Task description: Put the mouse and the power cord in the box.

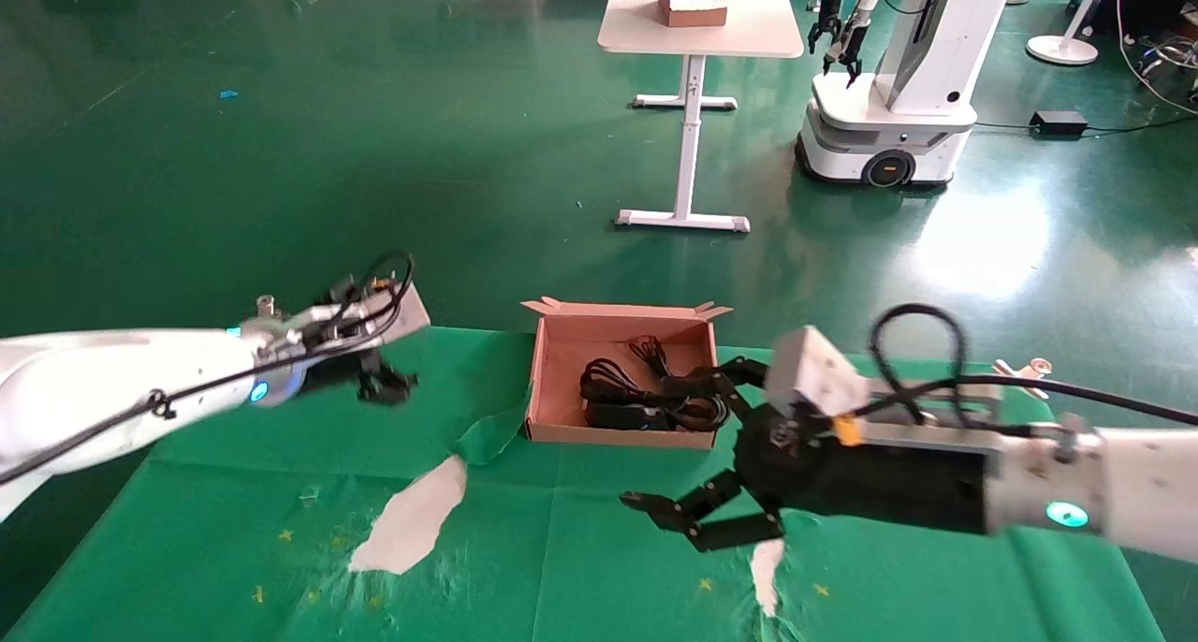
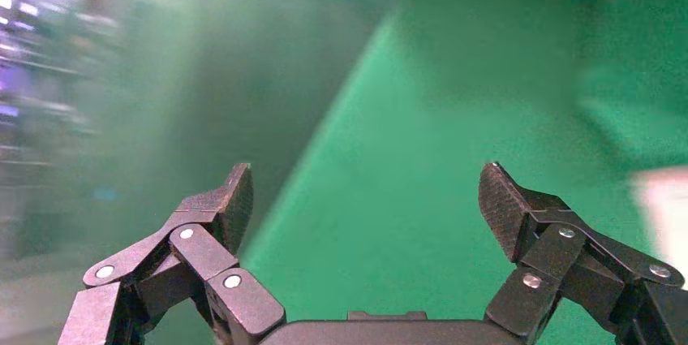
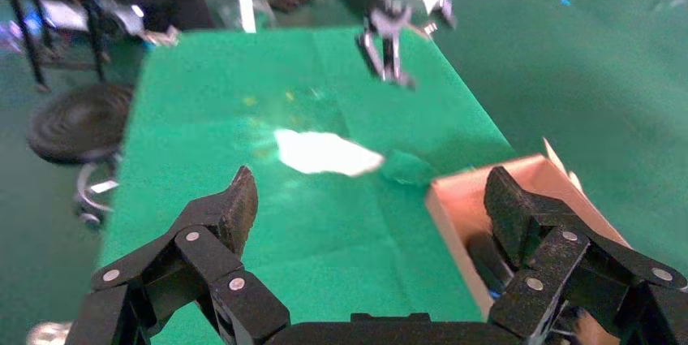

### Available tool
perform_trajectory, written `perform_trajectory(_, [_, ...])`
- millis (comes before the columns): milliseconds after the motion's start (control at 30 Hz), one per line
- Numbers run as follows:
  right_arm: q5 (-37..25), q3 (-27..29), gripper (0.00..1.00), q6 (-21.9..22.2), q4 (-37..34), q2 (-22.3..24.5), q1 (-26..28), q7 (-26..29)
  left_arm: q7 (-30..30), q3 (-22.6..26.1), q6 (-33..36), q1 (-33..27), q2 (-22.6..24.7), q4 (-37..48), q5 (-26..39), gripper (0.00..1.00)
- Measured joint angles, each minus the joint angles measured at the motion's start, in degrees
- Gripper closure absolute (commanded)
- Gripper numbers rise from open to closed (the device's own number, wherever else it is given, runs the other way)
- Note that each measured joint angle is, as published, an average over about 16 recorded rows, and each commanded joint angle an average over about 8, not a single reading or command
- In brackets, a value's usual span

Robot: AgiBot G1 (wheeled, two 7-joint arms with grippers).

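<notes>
Your head camera looked forward and down from above the near edge of the table point(image 1: 281, 455), with the box point(image 1: 547, 380) just past centre toward 12 o'clock. Your left wrist camera sat close behind the left gripper point(image 2: 365, 199), facing the table's edge. Your right wrist camera sat behind the right gripper point(image 3: 369, 203), sharing the box point(image 3: 454, 199) and the left gripper point(image 3: 389, 53) with the head view.

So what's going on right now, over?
Both grippers open, empty: left gripper over table's far left, right gripper beside the box. Power cord in box; mouse not clearly visible. Nothing blocking.
</notes>
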Motion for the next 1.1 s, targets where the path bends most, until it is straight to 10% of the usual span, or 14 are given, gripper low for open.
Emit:
perform_trajectory(600, [19.3,10.4,0.00,-11.5,12.1,12.3,-10.5,4.0,5.6,-18.9,18.4,11.2,-8.6,-11.7,-19.0,0.00])
perform_trajectory(1100, [23.0,12.4,0.00,-13.7,14.4,14.7,-12.5,4.7,10.3,-34.7,33.9,20.6,-15.9,-21.6,-35.0,0.00])
